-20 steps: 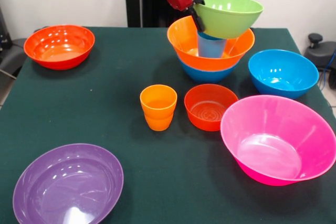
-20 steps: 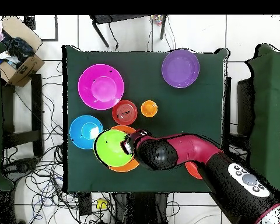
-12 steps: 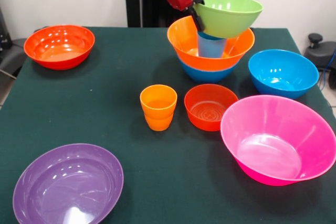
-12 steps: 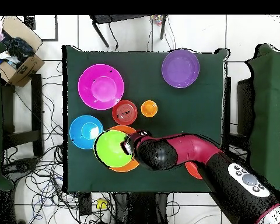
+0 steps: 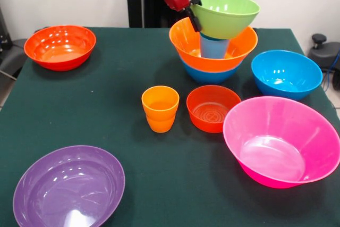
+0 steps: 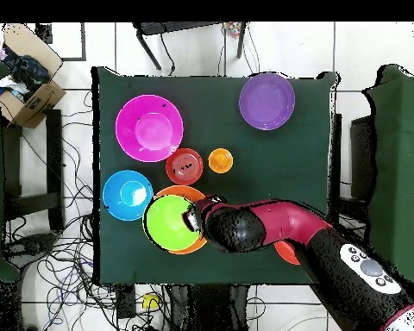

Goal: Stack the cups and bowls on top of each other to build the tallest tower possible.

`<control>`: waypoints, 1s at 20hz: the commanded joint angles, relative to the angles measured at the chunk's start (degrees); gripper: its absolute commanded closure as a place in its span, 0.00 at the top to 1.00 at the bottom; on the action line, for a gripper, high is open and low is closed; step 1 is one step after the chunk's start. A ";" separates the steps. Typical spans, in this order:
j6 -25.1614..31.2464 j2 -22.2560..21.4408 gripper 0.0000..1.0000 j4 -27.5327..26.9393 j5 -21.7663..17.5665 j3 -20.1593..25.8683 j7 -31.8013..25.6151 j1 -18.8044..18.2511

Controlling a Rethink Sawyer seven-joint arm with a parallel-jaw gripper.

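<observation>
worktop (image 5: 106, 89) comes first: dark green cloth carrying every piece. in the front view the pink bowl (image 5: 281, 142) sits at 4 o'clock, the purple bowl (image 5: 69, 187) at 7 o'clock, a red-orange bowl (image 5: 60, 46) at 10 o'clock, and a loose blue bowl (image 5: 287, 74) at 3 o'clock, just beside the tower.

tower (image 5: 213, 51) stands at 1 o'clock: a blue bowl (image 5: 207, 75) at the base, an orange bowl (image 5: 188, 43) nested in it, and a light blue cup (image 5: 214, 46) standing inside the orange bowl. the lime green bowl (image 5: 226, 13) rides over that cup, tilted, its base at the cup's mouth; whether it rests fully on the cup i cannot tell.

end effector (image 5: 192, 14) is clamped on the lime bowl's rim at the side toward 9 o'clock.

smaller pieces near the centre: a small red-orange bowl (image 5: 212, 107) and, just beside it, an orange cup.

step in hand, as i judge it: seating the lime bowl on the cup. next move calls for levelling and centring the bowl, then a gentle release so the cup does not tip.
</observation>
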 commanded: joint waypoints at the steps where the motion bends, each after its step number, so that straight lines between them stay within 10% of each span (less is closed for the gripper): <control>1: 4.72 1.93 0.00 -1.33 -4.39 -4.33 -0.69 0.74; 19: 3.27 2.26 0.00 -0.34 -3.81 -2.98 -1.07 1.44; 20: 4.03 2.19 1.00 -0.42 -4.40 -3.03 -1.88 1.82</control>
